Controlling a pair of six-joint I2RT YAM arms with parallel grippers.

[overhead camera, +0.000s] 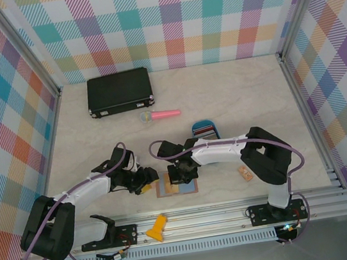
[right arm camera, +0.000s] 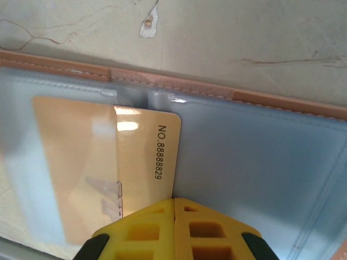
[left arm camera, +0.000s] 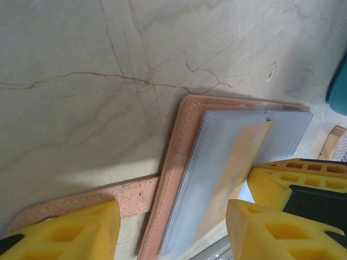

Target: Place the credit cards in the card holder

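The card holder [right arm camera: 260, 162] lies open at the near edge of the tabletop [overhead camera: 254, 106]. The right gripper [right arm camera: 174, 205], jaws closed, presses a tan card [right arm camera: 146, 157] mostly into a sleeve, while the left gripper [left arm camera: 171, 219] stands with jaws apart astride the holder's edge. Farther back, more credit cards [overhead camera: 206, 132] sit in the blue tray [overhead camera: 194, 127], so most of the work seems left.

Bright, even light comes from overhead; from the top camera my surface [overhead camera: 233, 95] looks sharp, with only soft shadows. At my left wrist a pale band of glare crosses the surface, and my left jaws blur near the lens. At my right wrist a white glint sits on the card holder [right arm camera: 260, 162], over the tan card [right arm camera: 76, 162]; its number reads crisp, my right jaws slightly soft.
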